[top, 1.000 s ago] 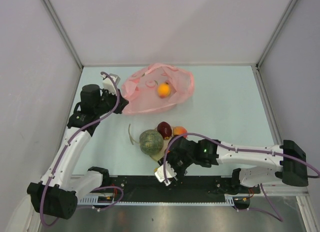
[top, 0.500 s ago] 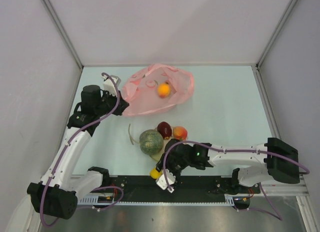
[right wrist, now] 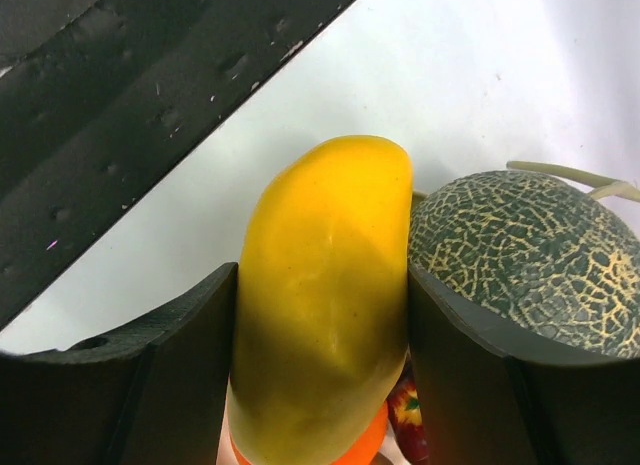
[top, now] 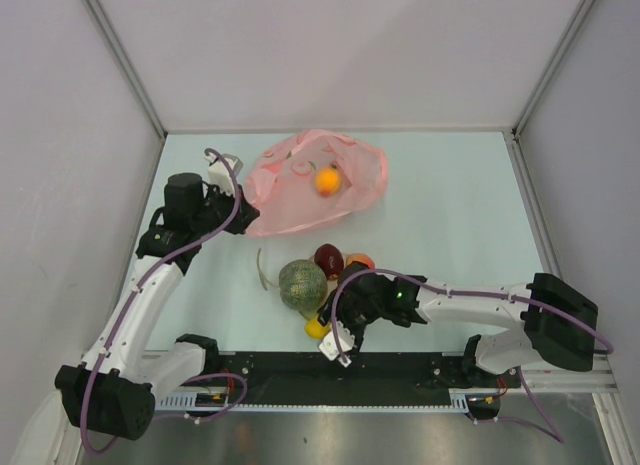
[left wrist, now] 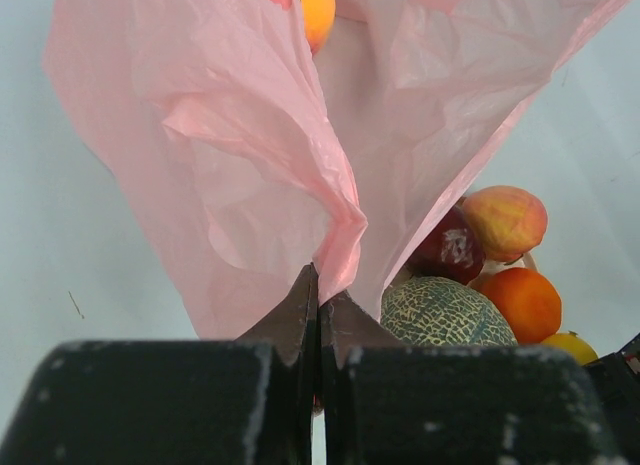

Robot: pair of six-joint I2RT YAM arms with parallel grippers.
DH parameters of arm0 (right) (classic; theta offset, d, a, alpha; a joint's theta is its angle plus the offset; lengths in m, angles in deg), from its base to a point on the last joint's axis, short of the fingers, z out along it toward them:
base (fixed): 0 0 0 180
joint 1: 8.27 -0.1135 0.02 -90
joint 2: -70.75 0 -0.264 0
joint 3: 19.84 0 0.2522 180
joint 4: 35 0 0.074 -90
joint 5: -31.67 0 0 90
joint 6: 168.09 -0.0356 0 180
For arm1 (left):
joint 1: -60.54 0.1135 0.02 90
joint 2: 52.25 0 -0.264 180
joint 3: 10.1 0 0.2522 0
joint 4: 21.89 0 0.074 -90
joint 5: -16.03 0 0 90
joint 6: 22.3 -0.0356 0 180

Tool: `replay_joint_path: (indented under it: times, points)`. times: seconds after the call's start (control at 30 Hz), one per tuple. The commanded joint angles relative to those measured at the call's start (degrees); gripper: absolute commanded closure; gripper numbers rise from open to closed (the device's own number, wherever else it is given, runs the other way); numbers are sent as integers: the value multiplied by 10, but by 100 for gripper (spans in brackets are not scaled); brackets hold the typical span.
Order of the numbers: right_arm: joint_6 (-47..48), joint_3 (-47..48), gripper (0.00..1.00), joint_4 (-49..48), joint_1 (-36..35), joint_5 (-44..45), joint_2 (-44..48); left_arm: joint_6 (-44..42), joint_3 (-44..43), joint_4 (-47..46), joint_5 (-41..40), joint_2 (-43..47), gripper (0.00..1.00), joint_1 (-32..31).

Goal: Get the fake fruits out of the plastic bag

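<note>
The pink plastic bag (top: pixel 310 185) lies at the back with a round orange-yellow fruit (top: pixel 326 180) inside. My left gripper (top: pixel 237 197) is shut on the bag's left edge; in the left wrist view its tips (left wrist: pixel 320 295) pinch a fold of the bag (left wrist: pixel 250 135). The netted melon (top: pixel 302 284), dark red apple (top: pixel 328 258) and a peach-coloured fruit (top: pixel 360 260) sit together on the cream plate. My right gripper (top: pixel 325 330) is shut on the yellow oblong fruit (right wrist: pixel 325 295), right beside the melon (right wrist: pixel 520 250).
The melon's curved stem shows left of the melon. An orange (left wrist: pixel 520 303) lies by the melon, under my right arm. The black base rail (top: pixel 300 390) runs along the near edge, close to the right gripper. White walls enclose the table.
My right gripper has carried the yellow fruit from the near edge up against the melon. The left gripper and bag have hardly moved.
</note>
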State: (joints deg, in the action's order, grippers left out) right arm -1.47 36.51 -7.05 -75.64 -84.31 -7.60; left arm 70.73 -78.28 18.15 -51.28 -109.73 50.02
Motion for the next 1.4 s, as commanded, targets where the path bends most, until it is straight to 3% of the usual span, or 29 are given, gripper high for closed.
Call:
replay_joint_path:
  times: [0.0,0.37,0.4,0.43,0.53,0.7,0.93,1.03,1.37]
  points:
    - [27,-8,100,-14,9,-19,0,10,2,-14,9,11,99,4]
    - [11,-33,100,-47,17,10,-12,18,13,-18,17,16,99,6]
    - [5,-35,97,-55,18,14,-13,20,14,-18,16,16,99,6]
    - [-1,-37,86,-58,18,17,-13,20,15,-18,18,17,99,6]
    - [-33,-37,68,-72,16,21,-7,22,17,-20,19,19,99,6]
    - [-82,-37,61,-79,10,48,-1,24,21,-23,19,25,99,6]
    - [-102,-37,18,-50,8,80,7,27,29,-24,23,32,99,5]
    - [-113,-37,13,-51,3,82,19,29,30,-26,23,31,99,6]
    - [-152,-37,8,-48,-50,125,57,30,26,-27,24,27,99,6]
